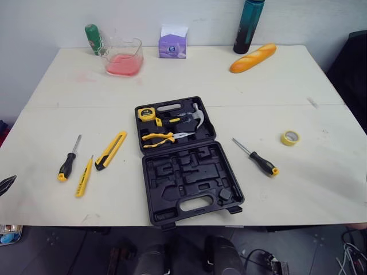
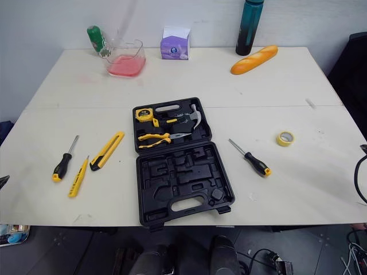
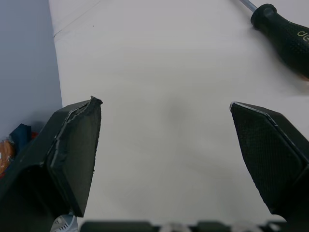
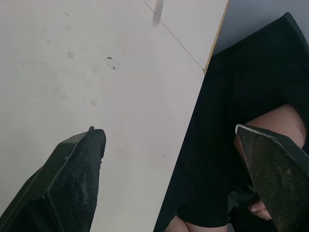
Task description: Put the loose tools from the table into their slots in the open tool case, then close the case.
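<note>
Tool case [image 1: 172, 189] lies open at the middle of the white table [image 1: 287, 86], both halves flat, handle side toward the robot. The far half holds three seated tools: a yellow tape measure [image 1: 147, 113] at its left corner, a hammer [image 1: 195, 118] to the right of it, and yellow-handled pliers [image 1: 160, 138] below both. The near half shows empty moulded slots.

Four tools lie loose on the table. Left of the case is a yellow and black utility knife [image 1: 110, 150], lying at a slant. Further left is a slim yellow tool [image 1: 84, 177], its type not determinable, and beyond it a black-handled screwdriver [image 1: 67, 163]. None of the three touches another. Right of the case, apart from it, lies a second screwdriver [image 1: 261, 160] with its shaft pointing toward the case's hinge. A yellow tape roll [image 1: 290, 137] sits further right.

Along the far edge stand a green bottle [image 1: 93, 38], a clear container [image 1: 124, 57] of pink liquid, a purple tissue box [image 1: 172, 44], a dark bottle [image 1: 248, 26] and a bread loaf [image 1: 253, 58].

The left gripper [image 3: 164, 104] hangs low over bare table at the near left, jaws spread wide and empty, the black-handled screwdriver just ahead of it. The right gripper [image 4: 169, 129] is over the table's edge, jaws likewise spread and empty; a person in dark clothing [image 4: 227, 145] is beyond that edge.
</note>
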`<move>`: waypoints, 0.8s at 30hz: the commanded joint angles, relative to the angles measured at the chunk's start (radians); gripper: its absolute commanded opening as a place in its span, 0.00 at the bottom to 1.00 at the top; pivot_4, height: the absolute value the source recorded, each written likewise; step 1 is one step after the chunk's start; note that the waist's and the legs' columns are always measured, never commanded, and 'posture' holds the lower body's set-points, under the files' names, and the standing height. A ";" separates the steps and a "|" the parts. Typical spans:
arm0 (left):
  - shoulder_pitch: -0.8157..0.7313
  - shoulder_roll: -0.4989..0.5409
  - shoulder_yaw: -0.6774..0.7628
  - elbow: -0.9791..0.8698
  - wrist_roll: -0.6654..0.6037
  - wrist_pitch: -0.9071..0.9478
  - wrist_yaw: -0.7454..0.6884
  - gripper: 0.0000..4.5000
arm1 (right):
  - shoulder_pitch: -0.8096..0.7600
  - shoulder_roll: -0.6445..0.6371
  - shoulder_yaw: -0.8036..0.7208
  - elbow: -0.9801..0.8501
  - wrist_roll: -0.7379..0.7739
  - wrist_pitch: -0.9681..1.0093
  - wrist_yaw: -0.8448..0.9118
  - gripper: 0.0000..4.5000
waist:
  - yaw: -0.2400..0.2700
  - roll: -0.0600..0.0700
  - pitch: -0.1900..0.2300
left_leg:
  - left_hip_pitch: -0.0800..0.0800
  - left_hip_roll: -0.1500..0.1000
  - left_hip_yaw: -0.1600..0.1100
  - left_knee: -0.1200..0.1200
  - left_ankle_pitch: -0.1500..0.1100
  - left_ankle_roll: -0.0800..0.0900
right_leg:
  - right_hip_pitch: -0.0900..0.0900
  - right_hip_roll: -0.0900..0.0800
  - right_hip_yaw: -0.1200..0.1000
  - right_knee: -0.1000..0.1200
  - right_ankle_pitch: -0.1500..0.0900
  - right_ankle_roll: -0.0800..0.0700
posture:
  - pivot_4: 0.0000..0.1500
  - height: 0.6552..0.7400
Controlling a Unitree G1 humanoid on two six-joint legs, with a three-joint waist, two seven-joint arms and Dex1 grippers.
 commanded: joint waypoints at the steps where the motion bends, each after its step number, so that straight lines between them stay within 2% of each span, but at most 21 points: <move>1: 0.006 0.005 0.039 -0.031 -0.050 0.021 -0.018 1.00 | -0.017 -0.003 -0.003 -0.003 0.004 -0.013 -0.007 1.00 | 0.000 0.000 0.000 | 0.000 0.000 0.000 0.000 0.000 0.000 | 0.000 0.000 0.000 0.000 0.000 0.000 | 1.00 1.00; 4: 0.007 0.002 0.034 -0.068 -0.090 0.089 -0.069 1.00 | -0.020 0.006 -0.008 0.000 0.009 -0.007 -0.006 1.00 | 0.000 0.000 0.000 | 0.000 0.000 0.000 0.000 0.000 0.000 | 0.000 0.000 0.000 0.000 0.000 0.000 | 1.00 1.00; 24: 0.048 -0.033 0.049 -0.149 -0.111 0.116 -0.052 1.00 | -0.034 0.029 -0.009 -0.098 0.027 0.017 0.053 1.00 | 0.000 0.000 0.000 | 0.001 0.001 0.003 0.000 -0.001 0.000 | -0.001 0.001 0.004 0.001 0.000 0.000 | 1.00 1.00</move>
